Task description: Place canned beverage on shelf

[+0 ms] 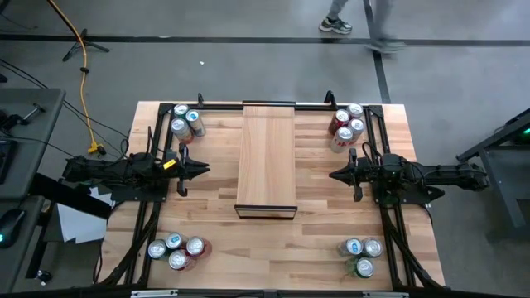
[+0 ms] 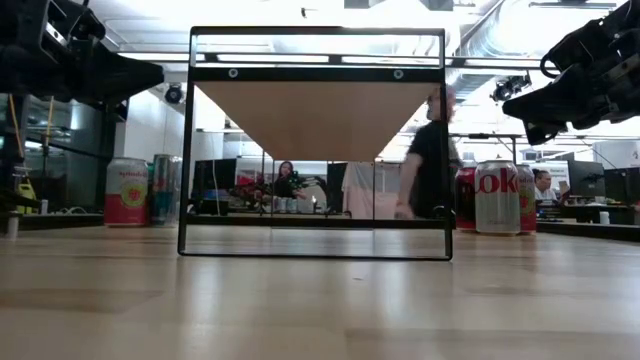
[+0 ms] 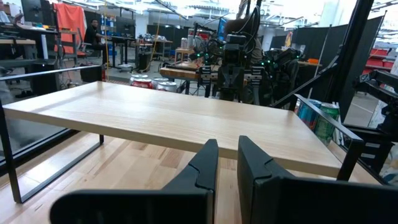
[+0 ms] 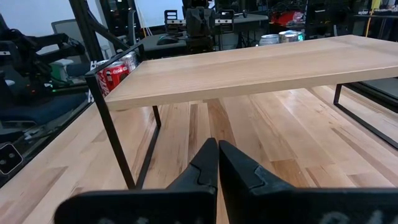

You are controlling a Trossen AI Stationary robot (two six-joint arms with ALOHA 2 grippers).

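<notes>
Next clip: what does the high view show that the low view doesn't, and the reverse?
High view only: the shelf's empty top, all four can clusters at the table corners, including the two near clusters and, and both end effectors, left and right, shut and holding nothing.

Low view only: the shelf's underside and open frame, and a person walking behind the table.

Both: shelf, far-corner cans, both arms.

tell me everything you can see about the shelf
The shelf is a long, narrow panel of pale, smooth wood raised off the table on a thin dark metal frame. It stands level in the middle of the table, running from the far edge toward the near one. Its top is bare; no can rests on it. It lies between the two arms, and neither tool touches it.
</notes>
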